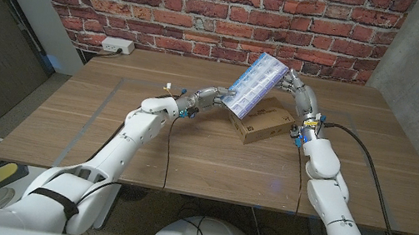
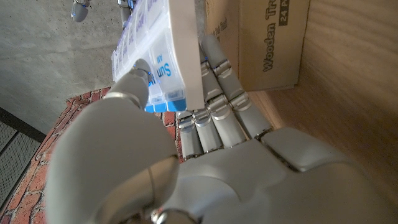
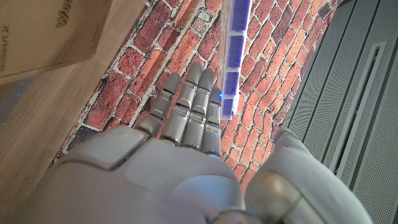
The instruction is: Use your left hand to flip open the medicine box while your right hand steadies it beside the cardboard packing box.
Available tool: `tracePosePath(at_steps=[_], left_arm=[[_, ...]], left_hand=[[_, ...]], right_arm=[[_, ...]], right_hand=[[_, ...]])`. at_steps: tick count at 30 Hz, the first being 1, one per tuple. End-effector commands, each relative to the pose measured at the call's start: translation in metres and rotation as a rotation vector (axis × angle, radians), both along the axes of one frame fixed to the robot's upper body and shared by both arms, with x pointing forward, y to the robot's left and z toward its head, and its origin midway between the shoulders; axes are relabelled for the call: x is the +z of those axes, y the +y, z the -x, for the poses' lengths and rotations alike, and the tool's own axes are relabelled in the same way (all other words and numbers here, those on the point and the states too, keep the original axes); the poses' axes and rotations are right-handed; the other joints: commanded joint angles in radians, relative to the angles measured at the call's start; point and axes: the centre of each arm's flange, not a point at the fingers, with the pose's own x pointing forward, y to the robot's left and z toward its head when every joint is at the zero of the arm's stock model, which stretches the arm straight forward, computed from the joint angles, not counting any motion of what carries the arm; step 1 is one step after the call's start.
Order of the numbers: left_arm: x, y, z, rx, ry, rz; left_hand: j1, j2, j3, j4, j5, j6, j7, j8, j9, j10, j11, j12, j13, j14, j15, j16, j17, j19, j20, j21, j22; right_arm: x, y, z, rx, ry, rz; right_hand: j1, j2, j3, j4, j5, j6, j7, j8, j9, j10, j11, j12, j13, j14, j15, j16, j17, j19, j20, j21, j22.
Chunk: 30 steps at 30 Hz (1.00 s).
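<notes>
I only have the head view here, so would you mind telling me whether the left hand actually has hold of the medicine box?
Observer: Yes. In the left wrist view the left hand pinches the medicine box, its thumb on the clear lid over the compartment marked Sun, its fingers behind.
Operator: Thank you. Is the right hand clamped on it as well?
Observer: The right wrist view shows the right hand with its fingers straight beside the box's edge; whether they touch it, I cannot tell.
Operator: And where is the cardboard packing box?
Observer: The cardboard packing box lies on the table just beyond the left hand's fingers, printed "Wooden".
</notes>
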Motion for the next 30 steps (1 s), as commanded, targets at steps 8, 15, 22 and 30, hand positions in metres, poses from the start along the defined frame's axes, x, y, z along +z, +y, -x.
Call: tracePosePath(at_steps=[8,15,22,30], left_arm=[[0.005,0.003,0.003,0.006,-0.019,-0.004],[0.011,0.007,0.007,0.025,-0.029,-0.027],[0.014,0.009,0.011,0.021,-0.037,-0.030],[0.022,0.012,0.018,0.041,-0.023,-0.134]], left_hand=[[0.087,0.082,0.060,0.018,0.006,0.046,0.037,-0.002,0.005,0.068,-0.057,-0.005,0.008,0.041,-0.040,0.003,0.045,-0.003,-0.039,0.012,0.001],[0.088,0.082,0.063,0.017,0.007,0.045,0.037,-0.005,0.008,0.071,-0.055,-0.007,0.007,0.042,-0.040,0.003,0.046,-0.005,-0.039,0.016,0.001],[0.087,0.081,0.064,0.018,0.007,0.048,0.036,-0.006,0.008,0.071,-0.053,-0.007,0.010,0.042,-0.040,0.003,0.047,-0.006,-0.039,0.018,0.001],[0.088,0.081,0.067,0.017,0.007,0.048,0.038,-0.009,0.011,0.071,-0.055,-0.009,0.010,0.043,-0.041,0.003,0.048,-0.005,-0.040,0.023,0.001]], right_arm=[[-0.002,0.000,-0.010,0.012,0.025,-0.016],[-0.003,-0.005,-0.012,0.017,0.047,-0.021],[-0.008,-0.012,-0.018,0.047,0.096,-0.032],[-0.010,-0.022,-0.024,0.061,0.136,-0.031]], right_hand=[[-0.010,-0.002,-0.001,-0.005,-0.003,-0.011,0.004,-0.008,-0.004,-0.011,0.003,-0.015,-0.007,-0.013,0.001,-0.015,-0.011,0.008,0.008,-0.004,-0.002],[-0.013,-0.004,-0.004,-0.013,-0.003,-0.059,0.002,-0.030,-0.015,-0.070,0.011,-0.049,-0.027,-0.054,0.013,-0.045,-0.035,-0.001,0.006,-0.011,-0.008],[-0.019,-0.018,-0.014,-0.024,-0.002,-0.143,0.030,-0.054,-0.032,-0.144,0.033,-0.088,-0.052,-0.086,0.032,-0.076,-0.066,-0.015,0.001,-0.026,-0.015],[-0.025,-0.028,-0.021,-0.027,-0.002,-0.144,0.035,-0.049,-0.037,-0.151,0.037,-0.092,-0.061,-0.097,0.035,-0.085,-0.075,-0.021,0.005,-0.033,-0.017]])
